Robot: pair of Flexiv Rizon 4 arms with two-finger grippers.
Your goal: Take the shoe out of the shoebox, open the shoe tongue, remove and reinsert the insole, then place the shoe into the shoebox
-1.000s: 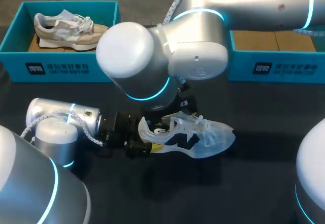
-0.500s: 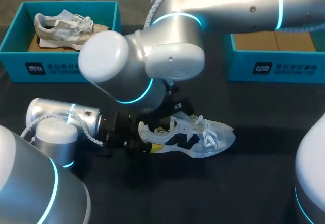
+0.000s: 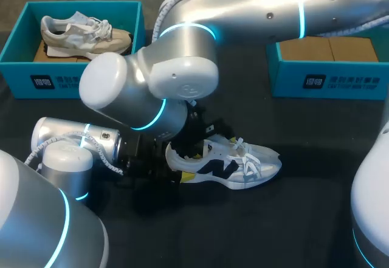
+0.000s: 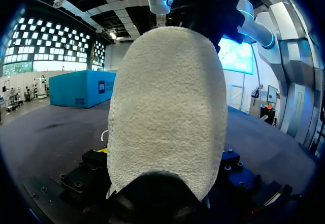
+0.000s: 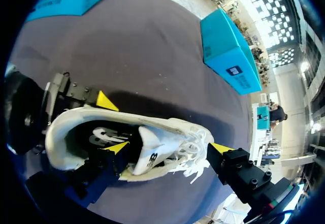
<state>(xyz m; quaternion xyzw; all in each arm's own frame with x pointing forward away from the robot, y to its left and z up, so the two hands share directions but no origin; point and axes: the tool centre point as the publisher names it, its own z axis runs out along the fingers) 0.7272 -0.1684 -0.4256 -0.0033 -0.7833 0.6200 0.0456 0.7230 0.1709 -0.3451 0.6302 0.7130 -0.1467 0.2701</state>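
Right now the white shoe [image 3: 234,166] stands on its sole on the dark table [image 3: 292,219], outside both boxes. At the shoe's heel, the left gripper [image 3: 176,166] comes in low over the table and has the heel clamped. One of its fingertips [image 5: 105,101] presses the heel's far side and another shows yellow against the near side, so the fingers are drawn in to the heel's width. In the left wrist view, the heel's pale, pebbled back fills nearly everything ahead of that gripper.

Above the shoe's opening, the right gripper [image 5: 168,148] hangs spread wide and grips nothing. One of its fingers [image 5: 116,148] dips into the opening just beside the tongue [image 5: 144,155]. The other stands out past the laces [image 5: 185,145], near them but, as far as can be seen, not touching the shoe. The tongue rises between the opening and the laces.

Well beyond the shoe's toe end sits a teal shoebox [image 3: 331,82] showing a brown cardboard floor. Well beyond the shoe's heel end sits a second teal shoebox [image 3: 73,82], and a beige sneaker [image 3: 82,36] rests on its sole inside it.
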